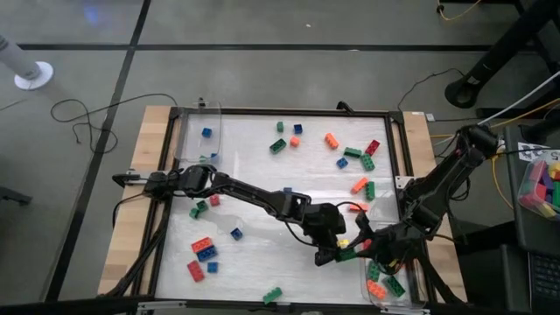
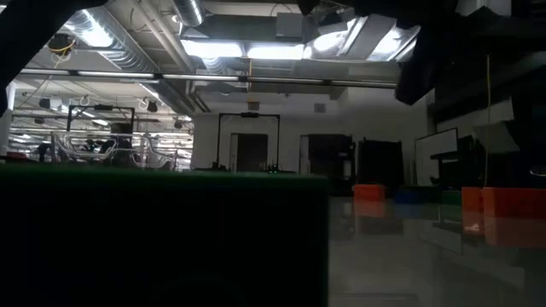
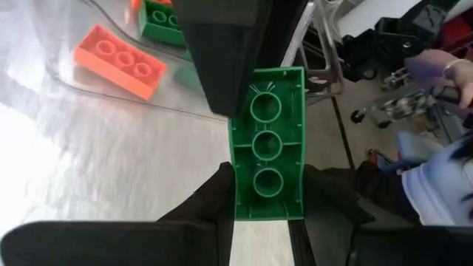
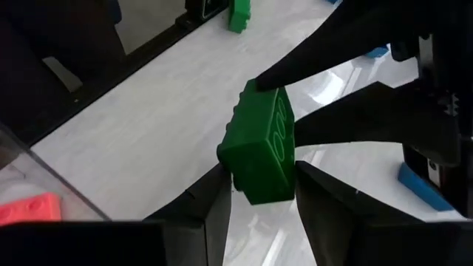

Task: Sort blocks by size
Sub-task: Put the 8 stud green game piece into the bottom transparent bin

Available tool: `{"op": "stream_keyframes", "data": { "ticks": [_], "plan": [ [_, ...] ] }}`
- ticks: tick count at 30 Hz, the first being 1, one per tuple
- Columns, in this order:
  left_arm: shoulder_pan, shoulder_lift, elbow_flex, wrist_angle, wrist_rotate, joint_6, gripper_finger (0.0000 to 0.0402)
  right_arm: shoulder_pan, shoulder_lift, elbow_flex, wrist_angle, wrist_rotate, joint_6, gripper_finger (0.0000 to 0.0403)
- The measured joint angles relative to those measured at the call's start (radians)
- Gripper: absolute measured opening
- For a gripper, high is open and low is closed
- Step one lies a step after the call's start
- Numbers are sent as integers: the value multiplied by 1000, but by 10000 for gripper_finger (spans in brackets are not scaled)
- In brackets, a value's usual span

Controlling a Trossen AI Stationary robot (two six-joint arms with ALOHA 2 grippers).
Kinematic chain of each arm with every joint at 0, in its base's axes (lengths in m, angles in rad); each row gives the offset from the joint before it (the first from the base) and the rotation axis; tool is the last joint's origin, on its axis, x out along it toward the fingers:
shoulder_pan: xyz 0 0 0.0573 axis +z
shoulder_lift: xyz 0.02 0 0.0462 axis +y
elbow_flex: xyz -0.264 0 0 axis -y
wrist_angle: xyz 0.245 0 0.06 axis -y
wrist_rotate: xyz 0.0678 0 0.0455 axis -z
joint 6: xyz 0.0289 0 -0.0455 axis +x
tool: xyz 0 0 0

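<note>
Green brick (image 3: 267, 154) — unmarked — pinched by left gripper (image 3: 267, 199) and right gripper (image 4: 260, 193) together.

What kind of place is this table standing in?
Probably a robotics lab or workshop: the low view shows exposed ceiling ducts and strip lights over a large open room, and the high view shows loose cables lying on the floor beside the table.

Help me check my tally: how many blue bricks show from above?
7 blue bricks: one in the left bin, two at back, three front-left, one partly behind the left arm; arms may hide more.
</note>
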Motion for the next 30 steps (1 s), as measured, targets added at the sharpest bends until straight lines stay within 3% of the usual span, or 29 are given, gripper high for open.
{"op": "stream_keyframes", "data": {
  "ticks": [5, 13, 22, 30],
  "plan": [
    [-1, 0, 0, 6, 5, 26, 117, 0, 9, 0, 33, 7, -1, 144],
    [-3, 0, 0, 3, 3, 35, 148, 0, 9, -1, 48, -1, -1, 98],
    [3, -1, 1, -44, 16, 104, 179, -1, 8, -1, 54, -29, 43, 110],
    [31, -1, 1, -66, 64, 108, 214, 1, -2, 0, 25, -128, 119, 112]
  ]
}}
